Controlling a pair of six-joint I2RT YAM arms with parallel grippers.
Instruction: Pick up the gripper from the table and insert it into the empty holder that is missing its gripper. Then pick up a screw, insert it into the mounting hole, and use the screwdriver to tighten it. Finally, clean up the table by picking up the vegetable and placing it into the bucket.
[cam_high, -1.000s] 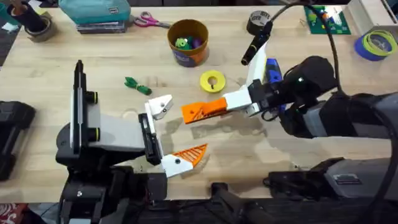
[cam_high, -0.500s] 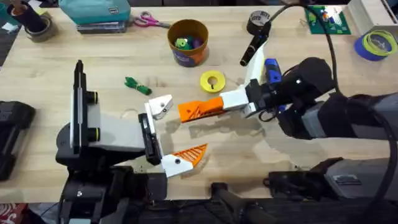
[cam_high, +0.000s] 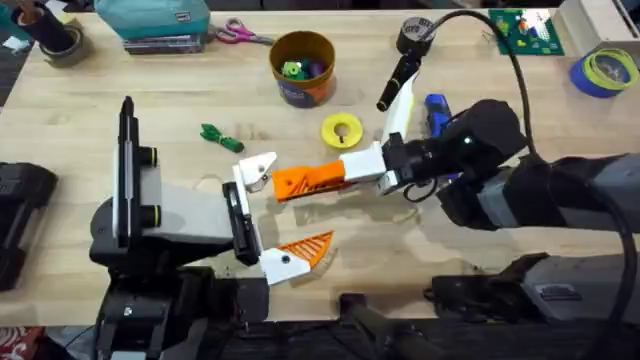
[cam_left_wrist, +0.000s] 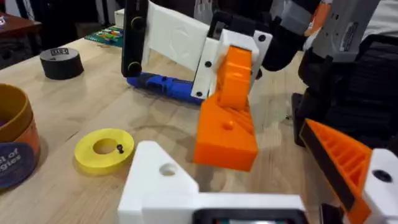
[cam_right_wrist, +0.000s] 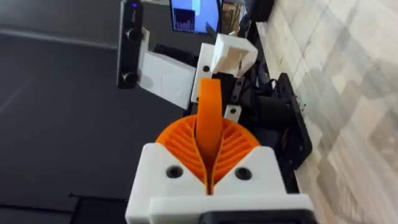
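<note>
Gripper (cam_high: 308, 182): clamped in right gripper (cam_high: 352, 168), fingers closed on the thin end, ridged orange body sticking out ahead, clear of the table (cam_high: 150, 100). Moved left over the last second, from roughly below the yellow disc (cam_high: 341, 131) to tip almost at the holder (cam_high: 258, 170). Means pick-up is done and insertion approach is well underway, though not seated yet. Sits just beside the holder in overhead, nearly touching; can't tell from there if contact is made. From left wrist, hangs (cam_left_wrist: 227, 118) above and slightly past the white holder (cam_left_wrist: 163, 180), small gap visible, so probably not in contact. From right wrist, points (cam_right_wrist: 209, 134) fairly straight at the holder (cam_right_wrist: 233, 55), which looks like a hollow white socket. Left gripper (cam_high: 275, 215) spread wide, holding nothing, one finger carrying its orange pad (cam_high: 305, 248), other being the bare holder. Likely needs a short further push left plus fine alignment to slot in. Screwdriver (cam_high: 436, 110) lying behind the right arm, vegetable (cam_high: 220, 137) on the table, well apart from the bucket (cam_high: 302, 68); both untouched, screw and clean-up steps pending.
</note>
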